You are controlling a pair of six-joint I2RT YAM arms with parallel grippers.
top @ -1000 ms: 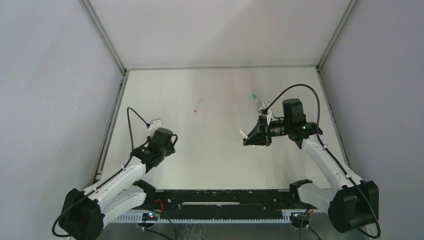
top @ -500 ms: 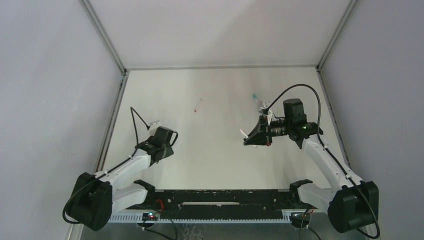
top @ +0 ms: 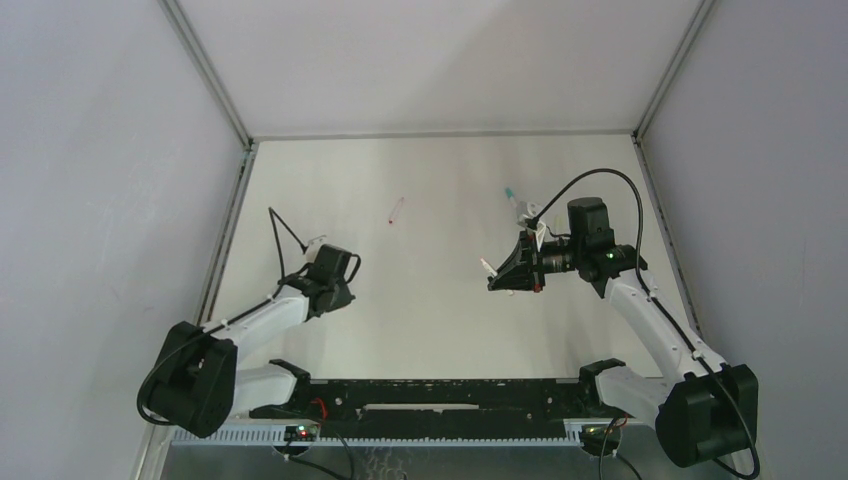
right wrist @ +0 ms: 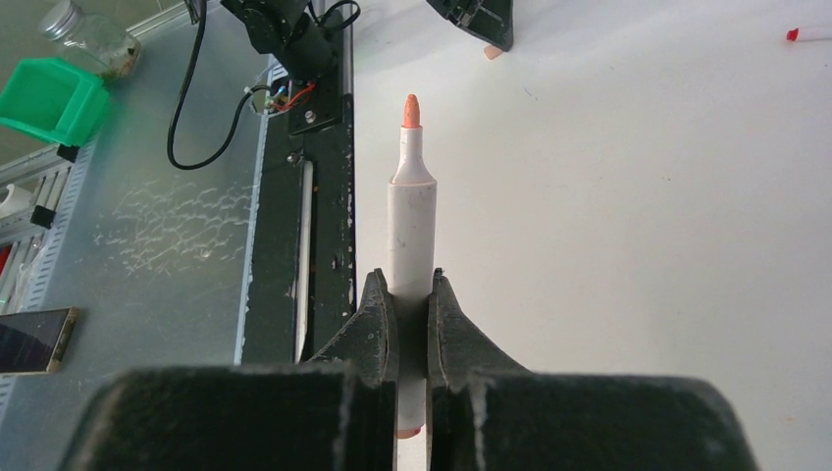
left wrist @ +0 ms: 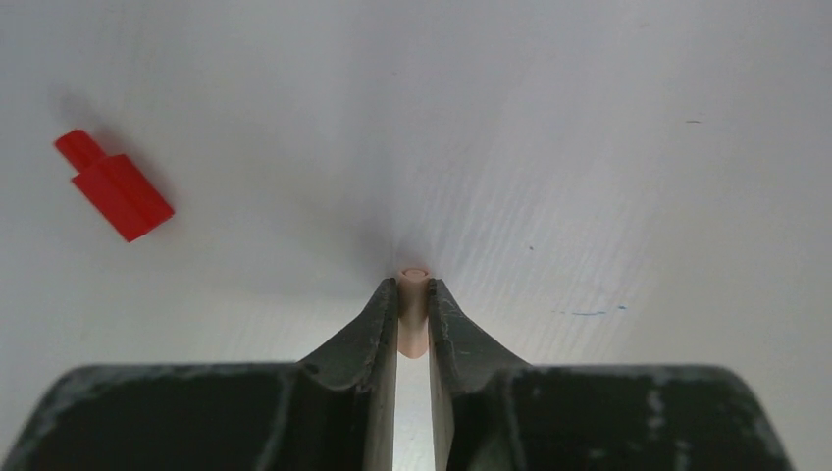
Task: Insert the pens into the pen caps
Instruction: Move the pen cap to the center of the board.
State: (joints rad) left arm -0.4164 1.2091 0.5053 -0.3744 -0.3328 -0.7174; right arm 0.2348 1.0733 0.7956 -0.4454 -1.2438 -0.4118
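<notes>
Black mounting rail point(top: 440, 395) at the near edge of the white desk point(top: 440, 330), 2 arm bases at its ends.

Item 1: left hand point(left wrist: 413, 292), low over the left part of the desk, closed on peach cap point(left wrist: 413, 306). Cap pinched between the 2 fingertips, round end showing just past them.

Item 2: red cap point(left wrist: 113, 186), lying on its side on the desk, to the left in the left wrist view, well apart from that hand.

Item 3: right hand point(right wrist: 412, 294), over the right-centre of the desk, clamped on peach-tipped pen point(right wrist: 412, 221). White barrel gripped around mid-length, uncapped tip pointing toward the left arm's side.

Item 4: red-tipped pen point(top: 396, 209), flat on the desk, farther back, near the centre.

Item 5: teal-tipped pen point(top: 514, 201), flat on the desk, farthest back, just beyond the right hand, lower end hidden behind the arm.
</notes>
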